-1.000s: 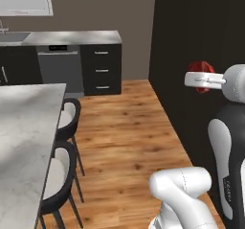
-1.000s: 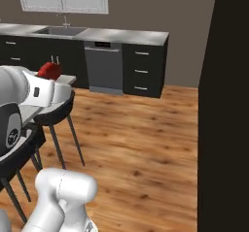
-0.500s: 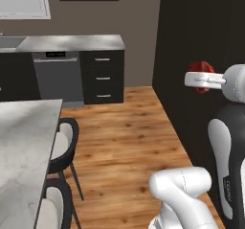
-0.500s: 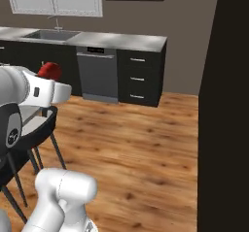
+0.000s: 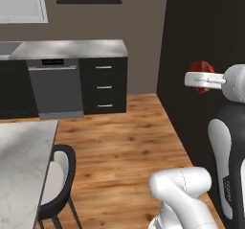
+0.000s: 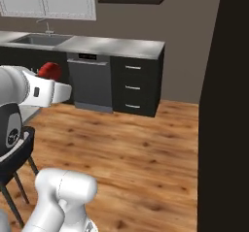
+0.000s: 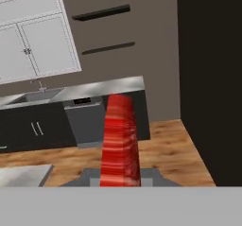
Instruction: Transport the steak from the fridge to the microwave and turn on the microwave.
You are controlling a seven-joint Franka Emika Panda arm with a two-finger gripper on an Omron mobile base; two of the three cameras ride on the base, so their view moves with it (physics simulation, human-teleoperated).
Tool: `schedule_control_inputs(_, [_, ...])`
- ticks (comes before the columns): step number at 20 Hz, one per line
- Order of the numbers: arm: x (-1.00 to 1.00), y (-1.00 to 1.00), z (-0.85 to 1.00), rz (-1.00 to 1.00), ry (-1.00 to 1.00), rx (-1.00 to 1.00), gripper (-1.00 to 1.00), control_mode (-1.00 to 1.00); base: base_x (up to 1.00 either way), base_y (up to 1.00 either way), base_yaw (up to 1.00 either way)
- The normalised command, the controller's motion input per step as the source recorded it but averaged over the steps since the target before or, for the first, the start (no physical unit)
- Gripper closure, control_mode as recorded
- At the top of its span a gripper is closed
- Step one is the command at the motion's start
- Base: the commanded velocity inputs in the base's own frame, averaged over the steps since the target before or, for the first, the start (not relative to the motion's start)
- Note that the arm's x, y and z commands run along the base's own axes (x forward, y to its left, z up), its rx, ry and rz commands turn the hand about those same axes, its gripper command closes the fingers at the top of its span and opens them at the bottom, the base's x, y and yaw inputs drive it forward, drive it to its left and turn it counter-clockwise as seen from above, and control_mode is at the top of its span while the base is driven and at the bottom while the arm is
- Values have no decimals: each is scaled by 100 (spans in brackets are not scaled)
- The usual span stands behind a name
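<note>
The steak [image 7: 120, 142] is sitting pinched edge-on in my tool [image 7: 121, 178], which I am holding high in the air, well above the wooden floor [image 5: 129, 146]. In the left base view the steak is showing as a red patch just past my white wrist. I am taking the dishwasher [image 5: 52, 86] as landmark: the steak is hanging well apart from it, nearer the tall dark wall panel [image 6: 223, 105]. The drawer cabinet [image 6: 136, 88] is standing just beside the dishwasher, under the same grey surface [image 6: 116, 45].
</note>
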Motion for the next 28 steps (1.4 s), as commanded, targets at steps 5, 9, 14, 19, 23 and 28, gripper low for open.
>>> schedule_control_inputs(5, [0, 0, 0, 0, 0, 0, 100, 100, 81, -17, 1])
schedule_control_inputs(9, [0, 0, 0, 0, 0, 0, 100, 100, 82, -14, 1])
schedule_control_inputs(14, [0, 0, 0, 0, 0, 0, 100, 100, 81, -7, 7])
schedule_control_inputs(19, [0, 0, 0, 0, 0, 0, 100, 100, 70, -1, 18])
schedule_control_inputs(23, [0, 0, 0, 0, 0, 0, 100, 100, 64, 0, 27])
schedule_control_inputs(28, [0, 0, 0, 0, 0, 0, 100, 100, 64, 0, 30])
